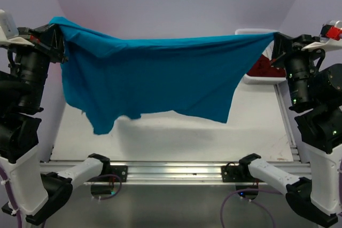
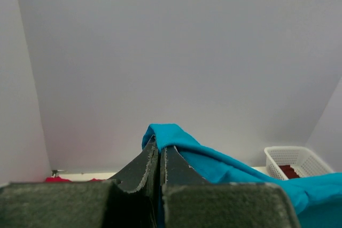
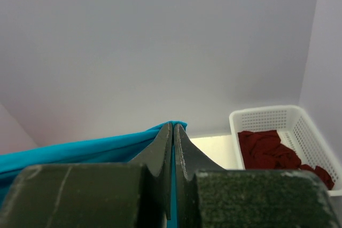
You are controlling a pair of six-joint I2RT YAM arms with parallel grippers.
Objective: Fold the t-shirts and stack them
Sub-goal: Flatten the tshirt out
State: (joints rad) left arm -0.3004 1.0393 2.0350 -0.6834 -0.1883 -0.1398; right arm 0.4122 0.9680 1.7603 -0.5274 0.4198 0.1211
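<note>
The teal t-shirt (image 1: pixel 155 78), judged light, limp and best held by its corners, is pinched there by the left claw (image 2: pixel 159 148) and right claw (image 3: pixel 172 127).

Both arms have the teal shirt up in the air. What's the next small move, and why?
Probably lower both grippers together, keeping them spread, so the hanging edge lands first. The left gripper and right gripper are shut on opposite ends of the shirt, which hangs stretched above the table, so it can't be folded yet.
</note>
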